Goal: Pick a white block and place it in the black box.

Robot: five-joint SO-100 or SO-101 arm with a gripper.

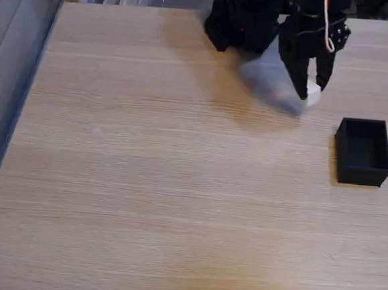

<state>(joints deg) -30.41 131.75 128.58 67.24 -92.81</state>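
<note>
In the fixed view my black gripper point(311, 89) hangs over the far right part of the wooden table, shut on the white block point(313, 94), which shows as a small white cube between the fingertips. The block seems lifted a little above the table, with a blurred shadow to its left. The black box point(363, 151) stands open-topped on the table, to the right of and nearer the camera than the gripper, apart from it and with nothing visible inside.
The arm's black base point(247, 18) sits at the table's far edge. The table's left edge point(22, 104) runs diagonally down the left side. Bare wood spreads across the left and front of the table.
</note>
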